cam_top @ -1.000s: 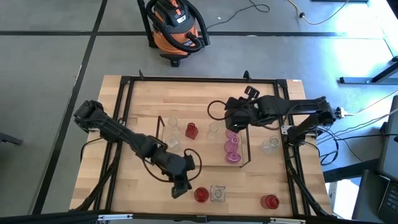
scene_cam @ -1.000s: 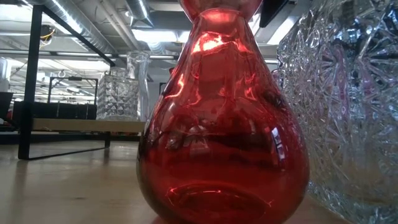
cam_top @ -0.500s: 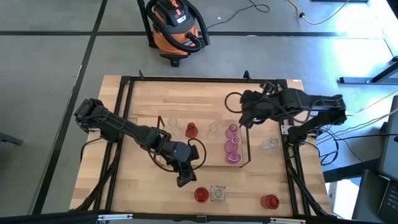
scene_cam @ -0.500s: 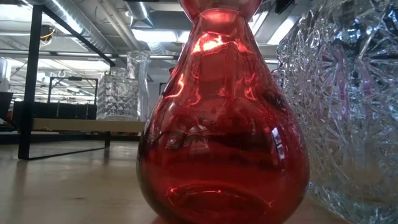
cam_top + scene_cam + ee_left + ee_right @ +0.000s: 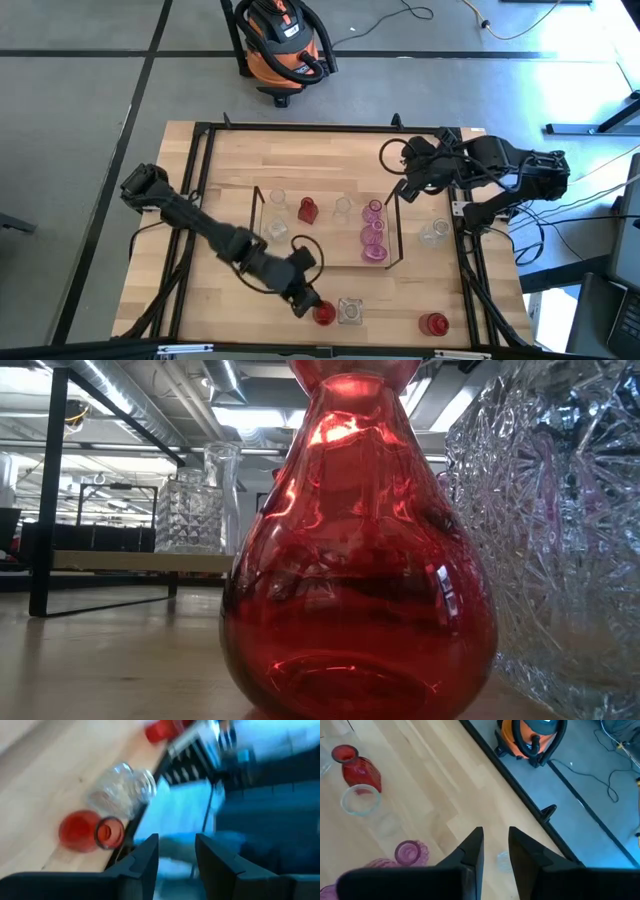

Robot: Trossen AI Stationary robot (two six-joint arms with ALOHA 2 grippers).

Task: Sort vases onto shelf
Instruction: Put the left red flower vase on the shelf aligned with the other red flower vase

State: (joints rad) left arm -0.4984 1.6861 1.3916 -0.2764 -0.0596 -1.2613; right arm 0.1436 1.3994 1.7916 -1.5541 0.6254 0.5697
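The shelf [image 5: 398, 232] is a low dark wire rack mid-table. It carries clear vases [image 5: 277, 200], a red vase [image 5: 307, 209] and a row of pink vases [image 5: 374, 232]. Near the table's near edge stand a red vase [image 5: 323, 314] [image 5: 85, 831], a clear cut-glass jar [image 5: 349, 312] [image 5: 122, 790] and another red vase [image 5: 433, 323]. My left gripper [image 5: 308, 302] [image 5: 176, 855] is open just left of the first red vase, which lies beside its fingers, not between them. My right gripper [image 5: 403, 188] [image 5: 495, 850] hangs open and empty over the shelf's far right end.
A clear vase [image 5: 433, 233] stands on the table right of the shelf. The black frame [image 5: 200, 200] edges the table. In the low view the red vase [image 5: 360, 560] and the cut-glass jar [image 5: 560, 530] fill the foreground. An orange vacuum [image 5: 285, 45] stands on the floor beyond.
My left gripper has swung a little toward the table's right edge, nearer the red vase by the near edge, and its wrist has rolled. My right gripper has risen and drawn back from the pink vases toward the table's far right corner. No vase has moved.
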